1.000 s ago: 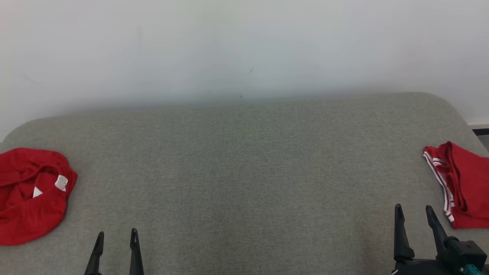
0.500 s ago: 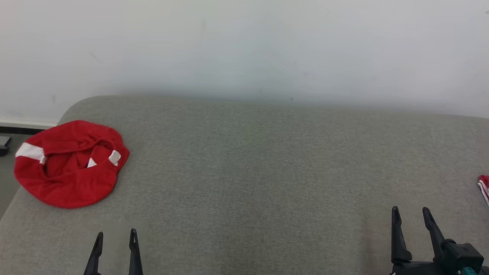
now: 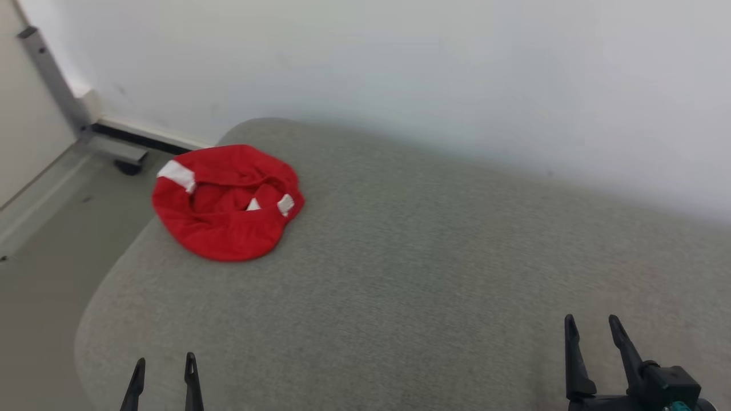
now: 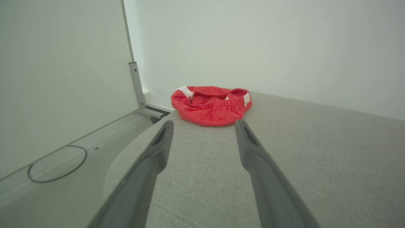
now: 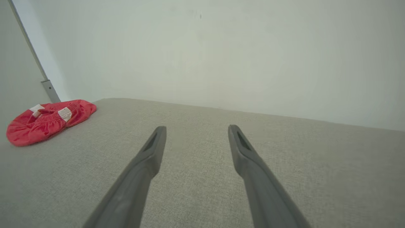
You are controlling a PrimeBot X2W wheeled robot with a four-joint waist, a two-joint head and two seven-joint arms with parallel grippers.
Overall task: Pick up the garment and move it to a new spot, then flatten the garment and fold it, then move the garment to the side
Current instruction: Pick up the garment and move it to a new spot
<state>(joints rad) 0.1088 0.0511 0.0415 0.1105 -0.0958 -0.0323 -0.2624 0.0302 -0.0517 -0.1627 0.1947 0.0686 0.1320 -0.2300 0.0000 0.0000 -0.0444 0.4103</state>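
Observation:
A crumpled red garment [image 3: 227, 201] with white patches lies bunched near the far left corner of the grey padded surface [image 3: 434, 262]. The left wrist view has the garment [image 4: 211, 105] straight ahead, beyond my fingertips and apart from them. In the right wrist view it [image 5: 47, 120] sits far off to the left. My left gripper [image 3: 164, 365] hovers open at the lower left with nothing between its fingers. My right gripper [image 3: 591, 325] stands open and empty at the lower right.
A white wall backs the surface. Left of the rounded edge the floor [image 3: 40, 274] drops away, with a grey metal post [image 3: 54, 77] and dark foot [image 3: 128, 165] by the wall. A thin cable loop [image 4: 57, 164] lies on the floor.
The camera has swung to the left: the crumpled garment has shifted toward the picture's middle and a second red garment at the right has left the picture. Both grippers stay open.

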